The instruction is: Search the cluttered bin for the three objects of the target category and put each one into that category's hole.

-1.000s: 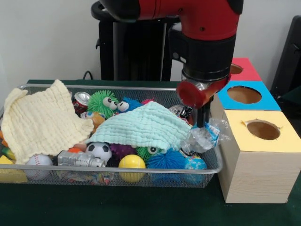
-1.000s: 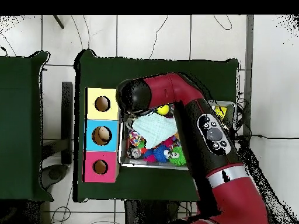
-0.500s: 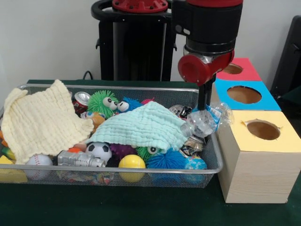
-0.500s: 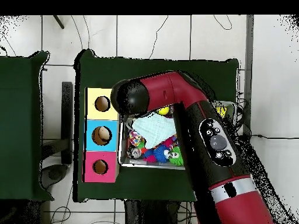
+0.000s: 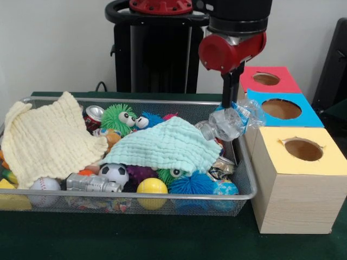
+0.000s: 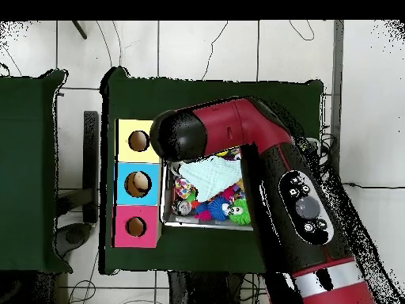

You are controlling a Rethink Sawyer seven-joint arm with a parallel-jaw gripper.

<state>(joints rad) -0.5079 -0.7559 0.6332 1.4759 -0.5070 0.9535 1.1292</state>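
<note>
My gripper (image 5: 231,107) is shut on a crushed clear plastic bottle (image 5: 230,123) with a blue label. The bottle hangs above the right end of the wire bin (image 5: 135,101), close to the wooden boxes. These have a yellow-topped hole (image 5: 303,149), a blue-topped hole (image 5: 281,108) and a red-topped hole (image 5: 266,79). In the overhead view the red arm (image 6: 237,134) hides the gripper and bottle; the yellow (image 6: 138,141), blue (image 6: 138,184) and red (image 6: 135,227) box tops lie left of the bin (image 6: 168,218).
The bin holds a yellow cloth (image 5: 49,138), a mint cloth (image 5: 165,143), a green furry toy (image 5: 118,118), a red can (image 5: 94,115), a soccer ball (image 5: 115,173), a yellow ball (image 5: 152,187), a crushed silver can (image 5: 92,183) and a blue spiky ball (image 5: 192,184).
The gripper has risen with the bottle, lifting it from the bin's right corner up to above the rim. The arm has swung upward.
</note>
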